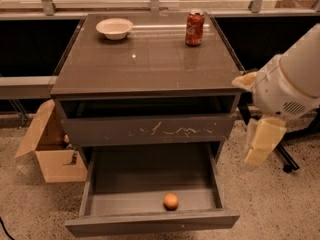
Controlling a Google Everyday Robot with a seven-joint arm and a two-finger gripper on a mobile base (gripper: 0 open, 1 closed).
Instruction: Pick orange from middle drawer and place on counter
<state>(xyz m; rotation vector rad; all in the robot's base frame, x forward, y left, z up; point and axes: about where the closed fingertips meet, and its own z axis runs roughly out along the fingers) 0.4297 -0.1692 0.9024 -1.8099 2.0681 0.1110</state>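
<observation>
Orange against grey is your target: the small round orange fruit (171,201) sits on the floor of the pulled-out, wide shallow grey-brown middle drawer (150,224), low in the frame and a little right of the drawer's centre, just behind the plain front panel and apart from both side walls. Your cream-coloured gripper (261,146) hangs at the right edge of the frame, under the white arm housing, outside the cabinet's right side and pointing downward. From the gripper the fruit lies down and to the left, past the drawer's right wall, so judge the coming move as a reach leftward over that wall and then a descent into the open drawer. The fruit is round, with no long axis to line up with, so your angle of closure should matter little; the nearness of the front panel looks like the tighter constraint. You cannot tell from this view how wide the gripper stands, but it has nothing in its hold. Above the open drawer, the drawer front with pale scratches (150,130) overhangs only the rear part, leaving the fruit clear from above. The glossy grey-brown counter slab (145,64) carries a white bowl (114,28) at upper left and a red soda can (194,28) at upper right, with bare surface between and in front of them for the placement
</observation>
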